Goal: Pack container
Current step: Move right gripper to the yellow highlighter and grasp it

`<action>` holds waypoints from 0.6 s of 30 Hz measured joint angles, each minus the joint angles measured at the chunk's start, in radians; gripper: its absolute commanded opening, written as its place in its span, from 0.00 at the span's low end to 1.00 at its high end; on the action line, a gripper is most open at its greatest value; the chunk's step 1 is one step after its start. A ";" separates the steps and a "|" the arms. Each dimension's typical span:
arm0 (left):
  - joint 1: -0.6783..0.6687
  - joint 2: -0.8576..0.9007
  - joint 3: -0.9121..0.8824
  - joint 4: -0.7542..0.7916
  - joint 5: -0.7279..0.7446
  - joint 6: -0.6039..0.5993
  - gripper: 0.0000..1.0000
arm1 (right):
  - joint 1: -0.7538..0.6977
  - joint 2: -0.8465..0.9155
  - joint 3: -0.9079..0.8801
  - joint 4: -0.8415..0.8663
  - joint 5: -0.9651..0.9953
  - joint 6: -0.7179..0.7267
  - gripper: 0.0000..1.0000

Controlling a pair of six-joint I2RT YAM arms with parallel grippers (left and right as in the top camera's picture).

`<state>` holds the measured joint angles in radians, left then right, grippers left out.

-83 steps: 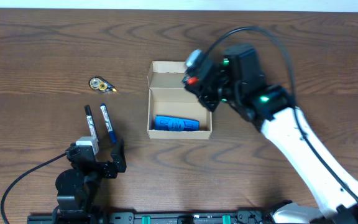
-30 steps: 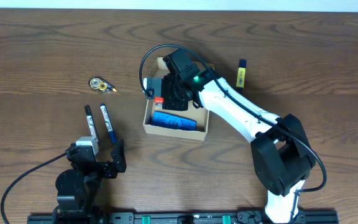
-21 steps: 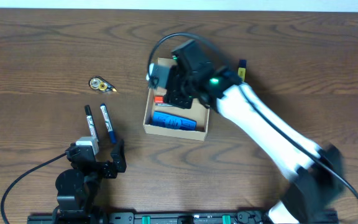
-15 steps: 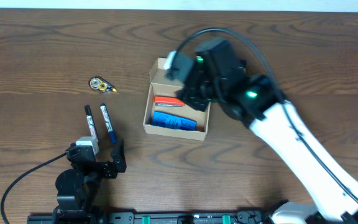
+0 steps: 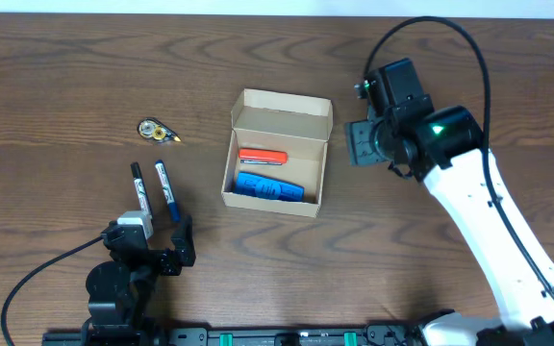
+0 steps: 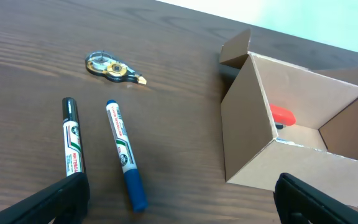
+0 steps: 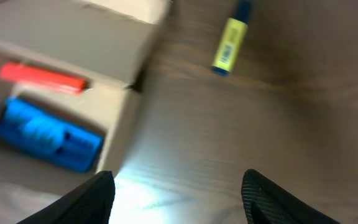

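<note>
The container [image 5: 283, 110] is a tan cardboard box at the table's middle, its flap lid open at the far side. A red pen-like item [image 5: 262, 157] and a blue item [image 5: 269, 189] lie inside it. My right gripper [image 5: 362, 144] hovers open to the right of the box, over bare wood, with nothing between its fingers [image 7: 93, 198]. The right wrist view shows the box wall [image 7: 73, 37], the red item [image 7: 41, 78] and the blue item [image 7: 47, 134] at the left. My left gripper [image 5: 148, 236] rests wide open and empty near the front edge.
A yellow highlighter [image 7: 229, 48] lies on the wood right of the box; the right arm hides it from overhead. A black marker [image 5: 139, 189] and a blue marker [image 5: 166, 189] lie ahead of the left gripper. A correction tape roller [image 5: 155, 130] sits farther back.
The right gripper let go of the red item inside the box, rose out and moved right, its jaws widening. The left arm stayed still.
</note>
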<state>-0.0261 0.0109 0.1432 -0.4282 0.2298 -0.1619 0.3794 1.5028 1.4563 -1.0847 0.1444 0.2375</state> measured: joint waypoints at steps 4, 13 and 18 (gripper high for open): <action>0.000 0.000 0.000 0.000 0.000 0.000 0.95 | -0.051 0.031 -0.058 0.089 0.021 0.043 0.69; 0.000 0.000 0.000 0.000 0.000 0.000 0.96 | -0.136 0.189 -0.113 0.342 0.035 0.090 0.70; 0.000 0.000 0.000 0.000 0.000 0.000 0.95 | -0.163 0.353 -0.093 0.389 0.026 0.114 0.71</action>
<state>-0.0261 0.0109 0.1432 -0.4282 0.2302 -0.1619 0.2161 1.8561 1.3632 -0.6956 0.1707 0.3519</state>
